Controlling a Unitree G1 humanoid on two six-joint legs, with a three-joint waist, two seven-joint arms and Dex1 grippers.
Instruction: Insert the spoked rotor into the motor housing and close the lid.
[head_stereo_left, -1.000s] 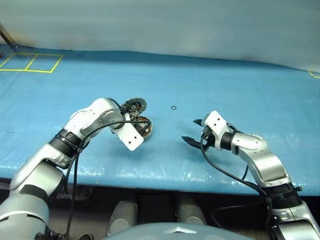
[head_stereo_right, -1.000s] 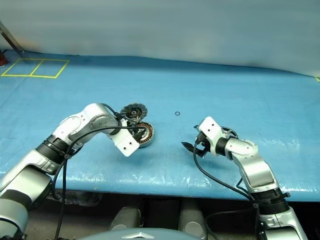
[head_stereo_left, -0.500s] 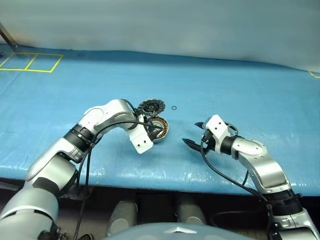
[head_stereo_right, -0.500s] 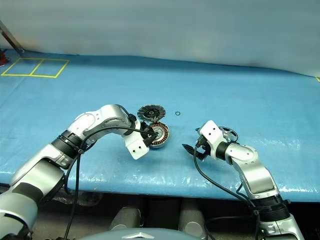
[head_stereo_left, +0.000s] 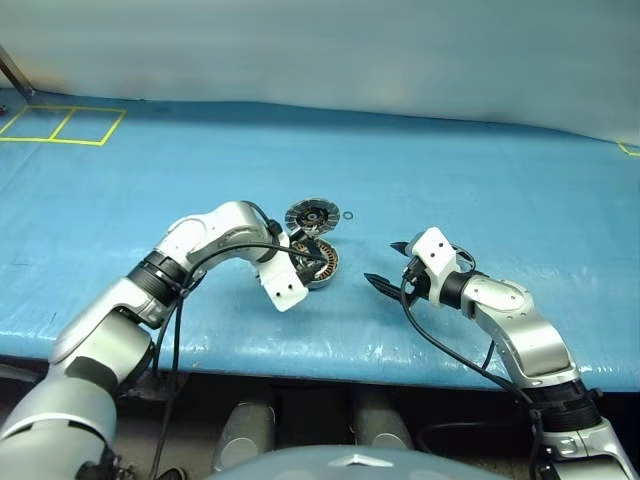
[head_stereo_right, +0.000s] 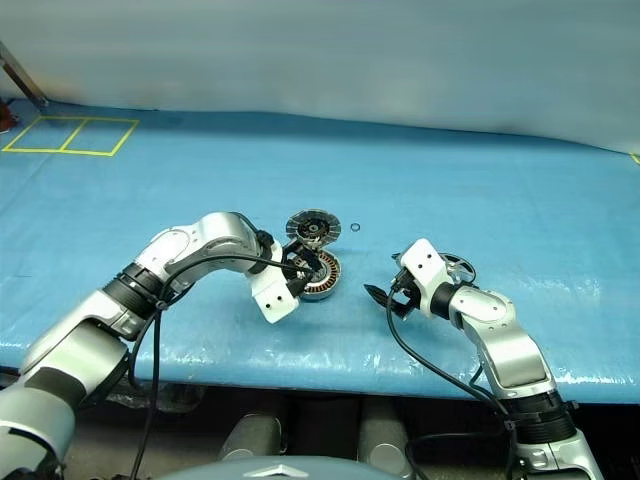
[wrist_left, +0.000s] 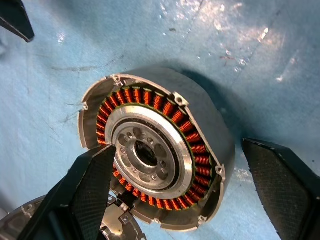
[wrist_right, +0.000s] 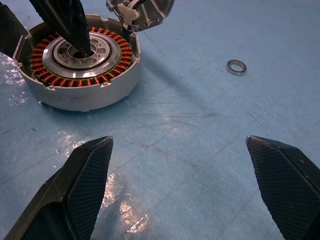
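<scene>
At the far left corner of the blue worktop (head_stereo_left: 480, 190), two yellow tape squares (head_stereo_left: 62, 125) lie side by side. One left gripper (head_stereo_right: 297, 272) reaches down to the single motor housing (head_stereo_right: 322, 275), which sits on the worktop near the middle. Its two black fingers (wrist_left: 82, 195) stand apart and grip nothing. In the left wrist view one fingertip overlaps the housing's open face by the copper-coloured winding ring (wrist_left: 192, 145), while the other is off to the side of the casing; whether either finger touches the housing cannot be told. One silver central hub (wrist_left: 147, 155) shows inside that ring.

The one lid (head_stereo_left: 311, 215) is raised open, standing tilted at the housing's far rim with its ribbed face towards the camera. In the right wrist view its lower edge (wrist_right: 142, 12) meets the housing's rim.

Just past the lid to the right, one tiny silver ring (head_stereo_left: 347, 214) lies flat on the worktop, apart from both the lid and the housing.

Further right is the one right gripper (head_stereo_left: 385, 264), low over the worktop and pointing towards the housing, well apart from it. Its two fingers (wrist_right: 82, 187) are spread wide with only bare blue worktop between them.
</scene>
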